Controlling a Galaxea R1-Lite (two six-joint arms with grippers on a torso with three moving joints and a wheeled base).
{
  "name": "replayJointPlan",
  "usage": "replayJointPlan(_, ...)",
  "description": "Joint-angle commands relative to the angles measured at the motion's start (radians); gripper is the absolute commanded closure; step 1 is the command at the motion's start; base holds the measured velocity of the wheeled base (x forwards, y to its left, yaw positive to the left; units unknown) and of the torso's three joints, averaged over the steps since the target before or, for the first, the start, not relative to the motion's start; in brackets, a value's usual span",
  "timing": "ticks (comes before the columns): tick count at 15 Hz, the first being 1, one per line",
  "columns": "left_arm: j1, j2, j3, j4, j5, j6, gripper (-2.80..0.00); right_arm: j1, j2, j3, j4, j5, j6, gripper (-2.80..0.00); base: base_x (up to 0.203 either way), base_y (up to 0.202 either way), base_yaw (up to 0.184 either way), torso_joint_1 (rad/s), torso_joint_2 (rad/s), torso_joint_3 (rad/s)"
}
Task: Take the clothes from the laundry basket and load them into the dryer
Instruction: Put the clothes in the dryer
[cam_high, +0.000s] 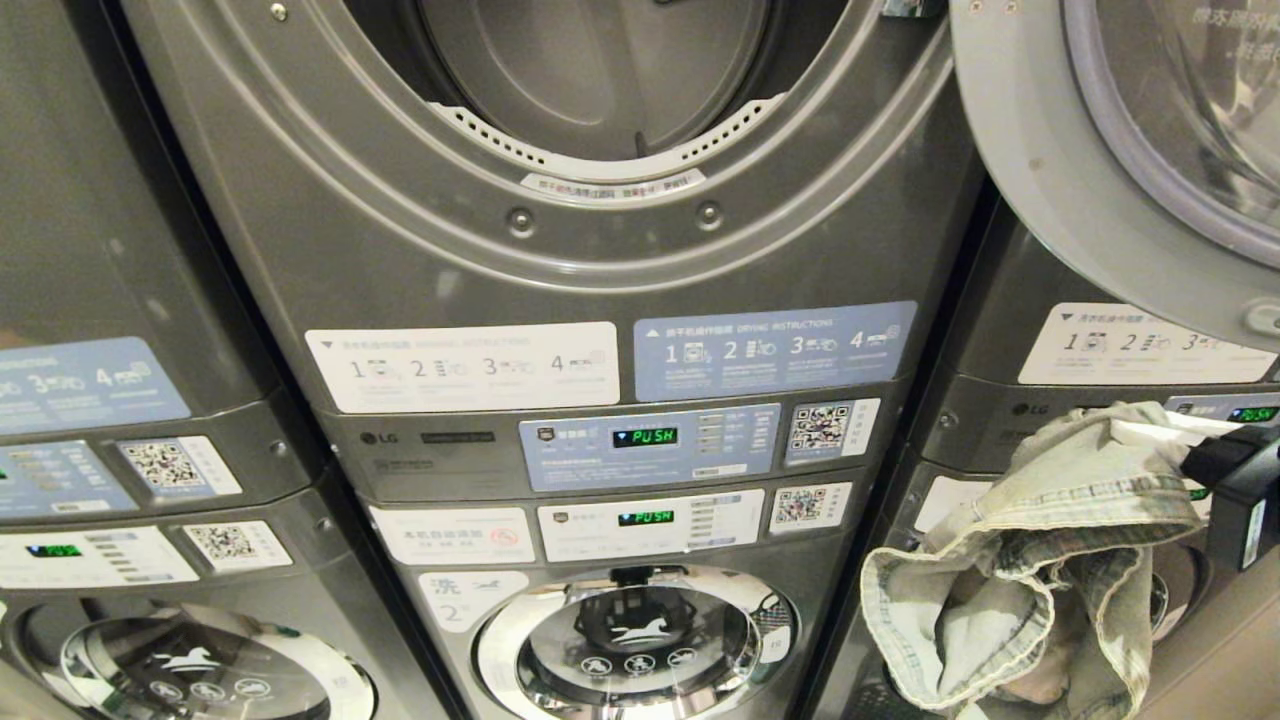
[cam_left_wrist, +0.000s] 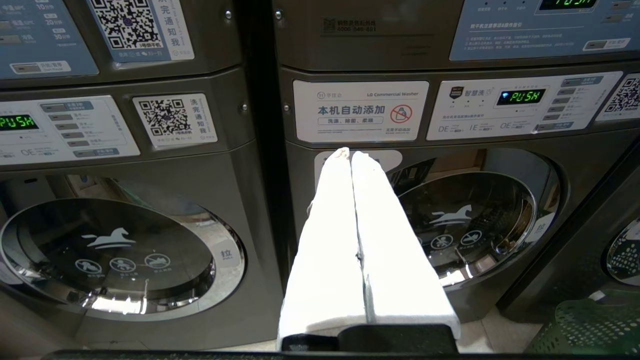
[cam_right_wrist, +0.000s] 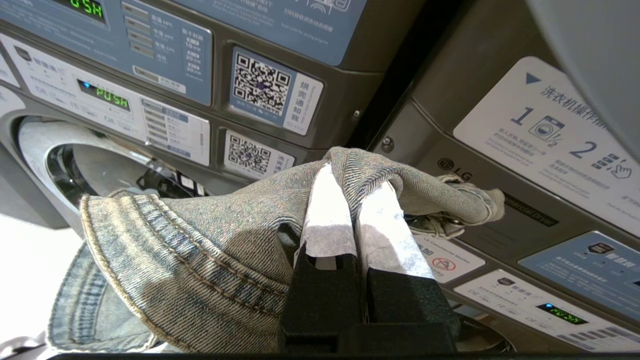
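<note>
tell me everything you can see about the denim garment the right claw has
The pale washed-blue denim garment is crumpled and hangs in folds from the right claw, whose white-padded fingers are shut on a bunched fold. Stitched seams and a thick hem or waistband edge curl outward, and a metal button shows near the grip. It hangs at the right, in front of the neighbouring grey machine, below the open round dryer door.

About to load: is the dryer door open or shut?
Open. The dryer door is swung aside at the right, baring the drum opening.
</note>
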Motion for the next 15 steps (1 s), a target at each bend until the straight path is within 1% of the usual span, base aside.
replayJointPlan(1, 0.000, 0.000, 0.002, 0.000, 0.000, 0.000, 0.00, 0.000, 0.001, -0.004, -0.002, 0.001, -0.001, 0.00, 0.000, 0.000, 0.000, 0.073, -0.13, -0.072)
replayJointPlan(15, 0.000, 0.000, 0.002, 0.000, 0.000, -0.001, 0.00, 0.000, 0.000, -0.028, -0.003, -0.002, -0.004, 0.00, 0.000, 0.000, 0.000, 0.062, -0.12, -0.059)
